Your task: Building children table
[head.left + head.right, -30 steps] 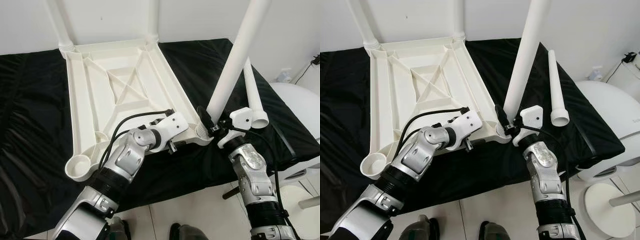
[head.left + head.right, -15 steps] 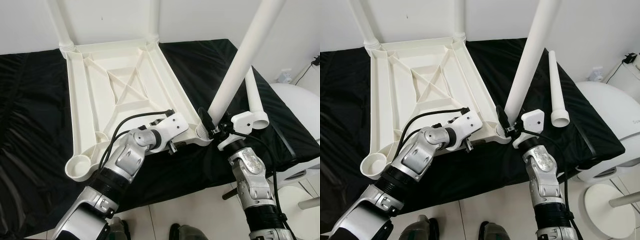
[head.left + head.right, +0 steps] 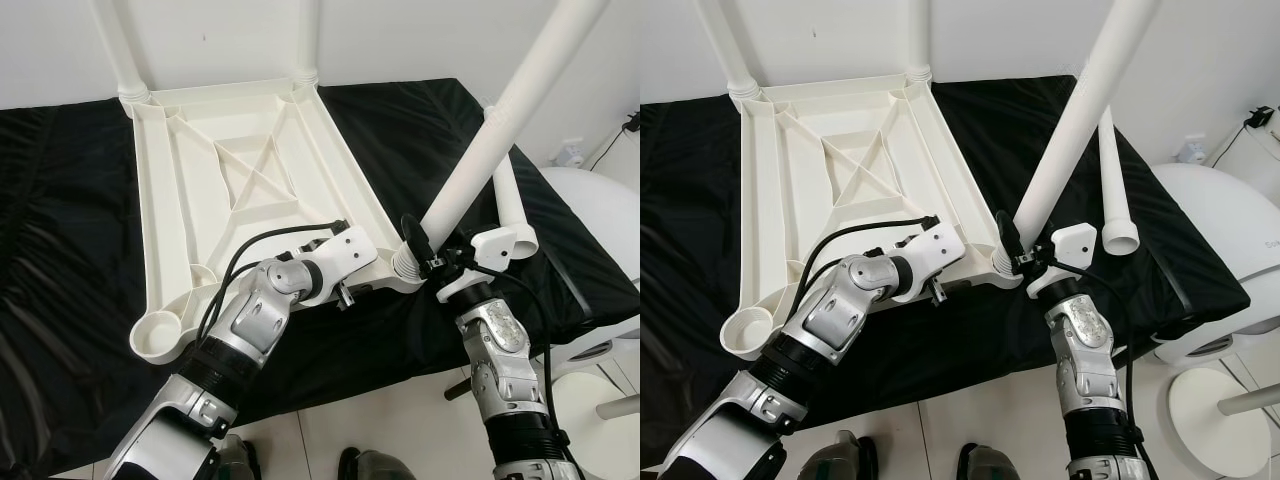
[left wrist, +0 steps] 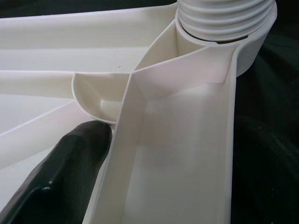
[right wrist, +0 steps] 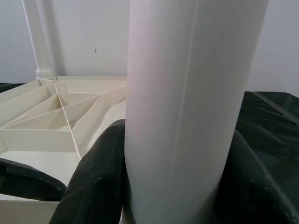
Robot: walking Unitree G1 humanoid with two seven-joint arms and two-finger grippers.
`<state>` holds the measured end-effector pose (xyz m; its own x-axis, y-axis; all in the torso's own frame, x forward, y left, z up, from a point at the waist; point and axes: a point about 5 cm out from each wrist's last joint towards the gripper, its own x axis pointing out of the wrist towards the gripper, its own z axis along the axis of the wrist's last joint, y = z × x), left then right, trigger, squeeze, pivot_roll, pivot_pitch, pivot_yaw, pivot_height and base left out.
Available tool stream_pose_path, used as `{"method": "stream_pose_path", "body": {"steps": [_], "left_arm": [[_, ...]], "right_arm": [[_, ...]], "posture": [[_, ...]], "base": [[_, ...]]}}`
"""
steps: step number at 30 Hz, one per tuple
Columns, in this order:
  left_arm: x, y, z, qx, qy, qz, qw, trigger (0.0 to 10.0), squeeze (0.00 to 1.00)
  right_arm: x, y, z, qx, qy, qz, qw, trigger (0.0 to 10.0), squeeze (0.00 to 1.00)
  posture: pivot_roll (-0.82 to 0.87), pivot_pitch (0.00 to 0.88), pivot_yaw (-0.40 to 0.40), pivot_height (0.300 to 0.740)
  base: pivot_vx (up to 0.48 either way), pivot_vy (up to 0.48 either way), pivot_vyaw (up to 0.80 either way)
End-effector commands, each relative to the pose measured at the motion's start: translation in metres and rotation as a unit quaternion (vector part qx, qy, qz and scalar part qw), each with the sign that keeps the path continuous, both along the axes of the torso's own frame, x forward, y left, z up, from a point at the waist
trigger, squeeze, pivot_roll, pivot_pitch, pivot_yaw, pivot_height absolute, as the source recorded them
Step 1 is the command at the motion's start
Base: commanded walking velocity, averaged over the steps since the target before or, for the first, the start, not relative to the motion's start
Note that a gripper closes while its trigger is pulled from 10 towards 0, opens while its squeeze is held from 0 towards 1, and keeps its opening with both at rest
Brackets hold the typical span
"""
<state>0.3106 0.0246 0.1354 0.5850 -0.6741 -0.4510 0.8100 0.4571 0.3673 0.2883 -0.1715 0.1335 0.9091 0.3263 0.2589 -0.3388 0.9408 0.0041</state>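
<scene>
on the black cloth (image 3: 60, 200) lies the upturned white tabletop (image 3: 240, 190), two legs already standing at its far corners. right gripper (image 3: 430, 262) clamps a tilted leg (image 3: 490, 150) at the tabletop's near right socket; left gripper (image 3: 345, 275) grips the near rim beside it, fingers wide apart astride the edge channel. a loose leg (image 3: 508, 195) lies right of the tabletop.
</scene>
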Motion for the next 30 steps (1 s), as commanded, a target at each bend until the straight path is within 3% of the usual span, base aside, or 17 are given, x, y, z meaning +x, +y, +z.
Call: {"method": "stream_pose_path", "body": {"steps": [1,11,19,30], "left_arm": [[0.003,0.02,-0.022,0.04,0.011,0.07,0.997,10.0,0.0],[0.003,0.019,-0.021,0.04,0.01,0.069,0.997,10.0,0.0],[0.003,0.018,-0.021,0.038,0.01,0.069,0.997,10.0,0.0],[0.004,0.017,-0.02,0.037,0.01,0.067,0.997,10.0,0.0]], "right_arm": [[-0.006,-0.005,-0.04,-0.005,0.109,-0.011,0.994,10.0,0.0],[-0.003,-0.007,-0.039,-0.012,0.094,-0.015,0.995,10.0,0.0],[-0.017,-0.003,-0.048,-0.016,0.08,-0.004,0.997,10.0,0.0],[-0.012,-0.001,-0.045,-0.024,0.089,-0.004,0.996,10.0,0.0]], "posture": [[-0.02,0.092,0.001,0.74],[-0.02,0.087,-0.001,0.74],[-0.02,0.083,-0.002,0.74],[-0.02,0.085,0.0,0.74]], "base": [[0.0,0.0,0.0],[0.0,0.0,0.0],[0.0,0.0,0.0],[0.0,0.0,0.0]]}}
